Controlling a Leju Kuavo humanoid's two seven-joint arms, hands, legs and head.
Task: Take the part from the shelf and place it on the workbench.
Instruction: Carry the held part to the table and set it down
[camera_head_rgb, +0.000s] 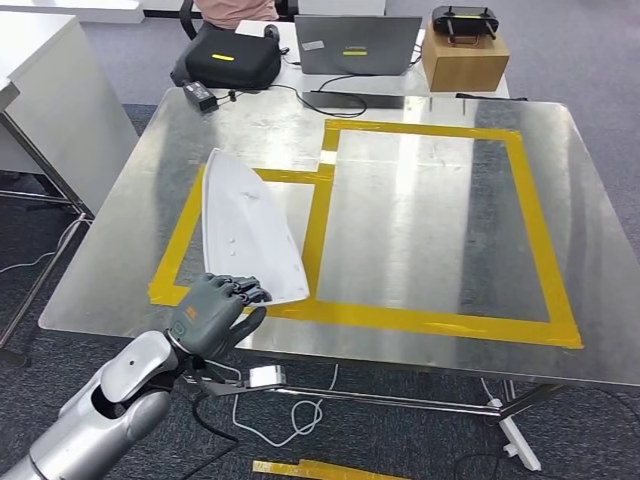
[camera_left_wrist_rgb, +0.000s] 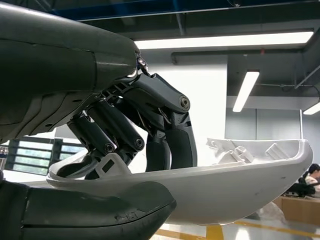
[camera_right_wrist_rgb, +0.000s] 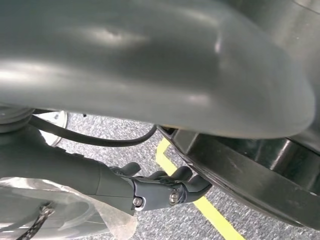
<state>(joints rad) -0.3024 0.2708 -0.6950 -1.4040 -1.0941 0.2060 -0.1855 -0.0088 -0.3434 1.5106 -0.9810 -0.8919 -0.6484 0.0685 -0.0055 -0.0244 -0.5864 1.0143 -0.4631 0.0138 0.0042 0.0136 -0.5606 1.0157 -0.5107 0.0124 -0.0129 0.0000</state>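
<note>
The white part (camera_head_rgb: 249, 228) is held above the workbench (camera_head_rgb: 423, 215) over the left taped box, its near edge pinched by the left hand (camera_head_rgb: 215, 308); the right hand's (camera_right_wrist_rgb: 158, 187) state cannot be told

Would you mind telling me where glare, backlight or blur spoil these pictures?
Head view: ceiling lights streak the metal workbench with glare, yet the white part and the left hand read sharply. Left wrist view: bright ceiling strips backlight the hand's dark fingers. Right wrist view: a blurred grey surface close to the lens crowds the frame; the right hand is dim but legible.
</note>
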